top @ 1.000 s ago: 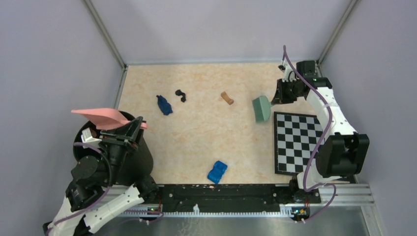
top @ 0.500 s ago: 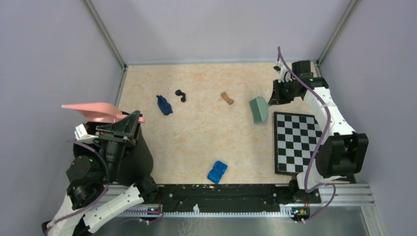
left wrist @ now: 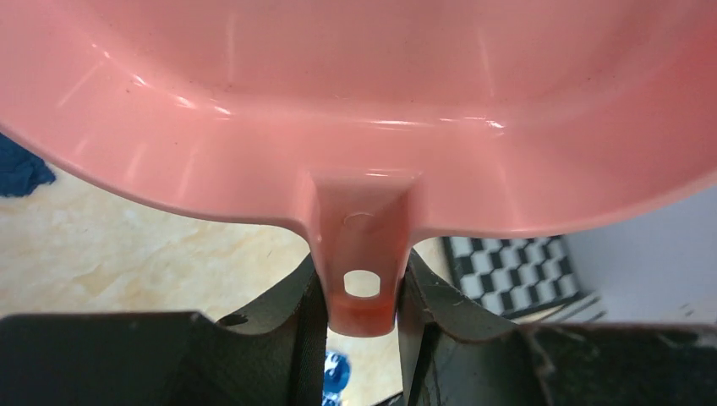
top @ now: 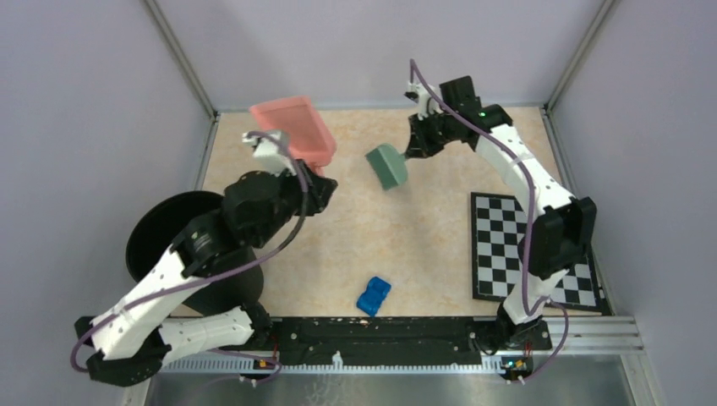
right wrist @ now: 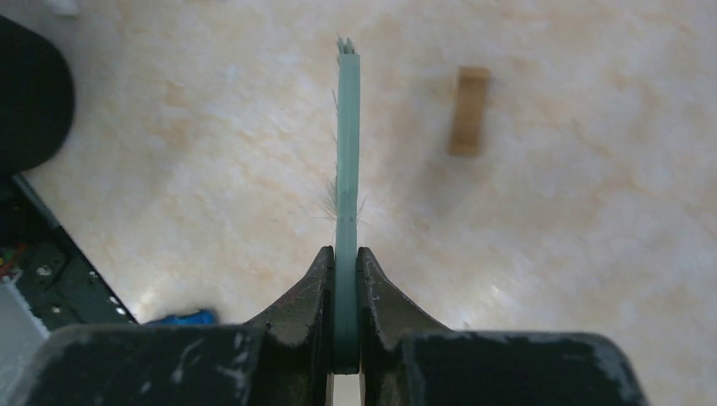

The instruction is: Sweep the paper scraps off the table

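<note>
Clamping the holed tab handle of the glossy pink dustpan (top: 292,127), the left gripper (left wrist: 362,292) holds it above the far-left of the marbled beige table (top: 406,245). The right gripper (right wrist: 345,279) pinches a thin green bristly brush (top: 386,166) at far centre. A rectangular brown scrap (right wrist: 469,110) lies near it, and a wrinkled dark blue scrap (left wrist: 17,169) lies beneath the pan's rim.

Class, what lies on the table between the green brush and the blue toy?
Nothing; the top view shows only bare table between brush and toy.

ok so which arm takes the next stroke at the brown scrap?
Right. The right gripper is shut on the green brush, and the brown scrap lies near it. The left gripper only holds the pink dustpan.
</note>
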You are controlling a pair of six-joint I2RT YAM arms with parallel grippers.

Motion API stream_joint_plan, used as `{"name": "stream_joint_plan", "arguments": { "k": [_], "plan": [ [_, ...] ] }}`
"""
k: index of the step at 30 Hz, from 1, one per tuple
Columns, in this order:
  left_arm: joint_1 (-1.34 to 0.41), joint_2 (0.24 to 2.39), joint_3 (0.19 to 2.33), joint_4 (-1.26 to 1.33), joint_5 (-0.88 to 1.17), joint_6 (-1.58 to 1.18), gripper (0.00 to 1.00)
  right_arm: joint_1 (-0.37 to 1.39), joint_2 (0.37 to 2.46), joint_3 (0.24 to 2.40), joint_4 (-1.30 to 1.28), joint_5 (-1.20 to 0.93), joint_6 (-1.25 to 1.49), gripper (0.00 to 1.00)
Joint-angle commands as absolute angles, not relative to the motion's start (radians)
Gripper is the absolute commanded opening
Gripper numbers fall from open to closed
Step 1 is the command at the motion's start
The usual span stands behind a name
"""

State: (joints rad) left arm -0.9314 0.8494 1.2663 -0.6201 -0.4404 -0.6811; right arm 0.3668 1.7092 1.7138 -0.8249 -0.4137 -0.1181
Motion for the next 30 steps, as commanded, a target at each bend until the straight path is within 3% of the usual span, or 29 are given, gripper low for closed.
{"name": "stream_joint_plan", "arguments": {
  "k": [1, 11, 17, 30],
  "plan": [
    [-0.936, 0.997, 1.414, -0.825, -0.359, -0.538, 0.00, 0.464, 1.849, 1.844, -0.718, -0.574, -0.021, 0.00],
    [-0.936, 0.959, 1.364, -0.700, -0.550, -0.480, 0.00, 0.612, 2.233, 2.071, -0.167, -0.934, 0.564, 0.00],
    [-0.936, 0.970, 1.332, -0.654, -0.557, -0.416, 0.00, 0.709, 2.436, 2.166, 0.220, -0.952, 1.001, 0.00],
    [-0.936, 1.052, 1.324, -0.733, -0.559, -0.388, 0.00, 0.884, 2.733, 2.504, 0.076, -0.677, 1.141, 0.00]
  ]
}}
